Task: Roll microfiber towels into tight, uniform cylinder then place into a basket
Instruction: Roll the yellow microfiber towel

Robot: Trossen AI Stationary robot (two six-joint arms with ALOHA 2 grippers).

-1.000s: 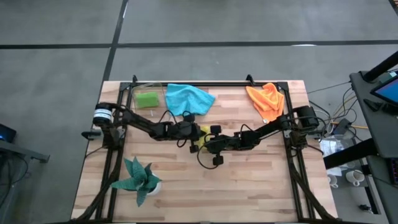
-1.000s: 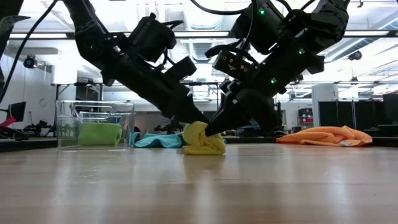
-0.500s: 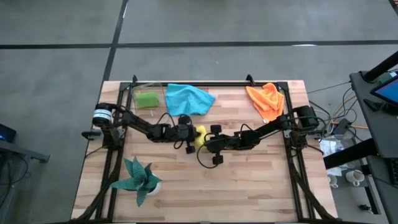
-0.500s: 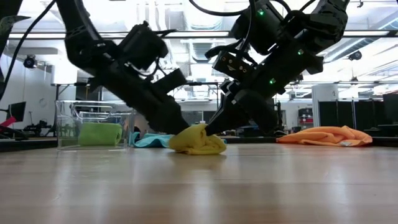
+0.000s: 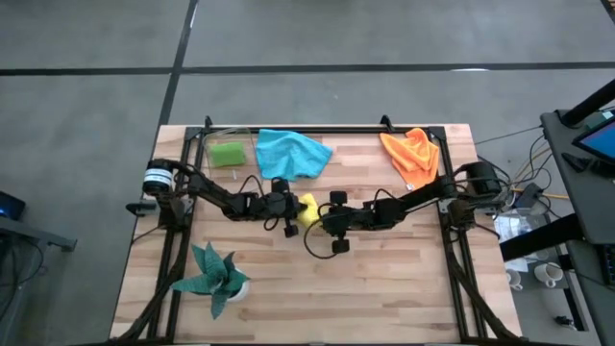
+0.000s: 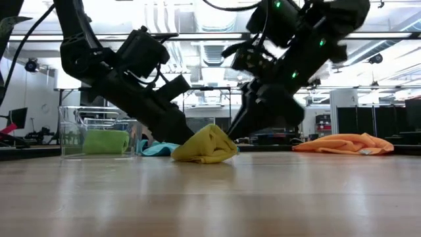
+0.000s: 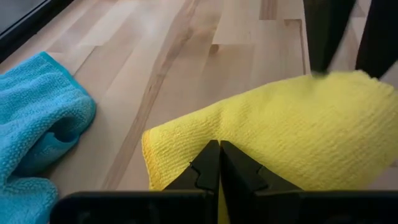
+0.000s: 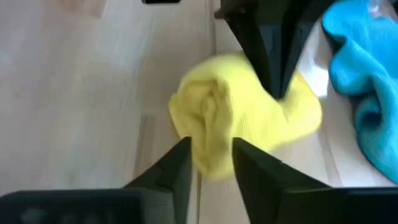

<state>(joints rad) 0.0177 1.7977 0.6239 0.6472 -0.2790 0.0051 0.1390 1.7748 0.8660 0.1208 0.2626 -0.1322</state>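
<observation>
The yellow towel (image 5: pixel 307 209) lies loosely rolled on the table's middle, its coiled end (image 8: pixel 205 109) facing the right wrist view. My left gripper (image 7: pixel 219 154) is shut on its left part. My right gripper (image 8: pixel 210 158) stands open just above the towel's right end, its fingers either side of the coil. The green towel (image 5: pixel 228 153) lies rolled inside the clear basket (image 6: pixel 69 131) at the far left. The blue towel (image 5: pixel 291 152) and the orange towel (image 5: pixel 411 154) lie crumpled along the far edge. My left gripper pinches the yellow towel near its left edge (image 7: pixel 249 140) between its two shut fingers. The fingers (image 6: pixel 172 131) slant down from the table's left. How many layers they hold is hidden by the fingers. The towel rests slack on the table.
A teal spiky plant (image 5: pixel 213 279) in a white pot stands at the near left. The black metal frame (image 5: pixel 317 130) runs along the far edge and both sides. Bare wood lies between the towel and the near edge.
My right gripper has opened, let go of the yellow towel and tipped up a little. My left gripper has gone toward the table's left and down, drawing the towel's left part with it. The towel has spread from a compact roll into a longer, looser shape.
</observation>
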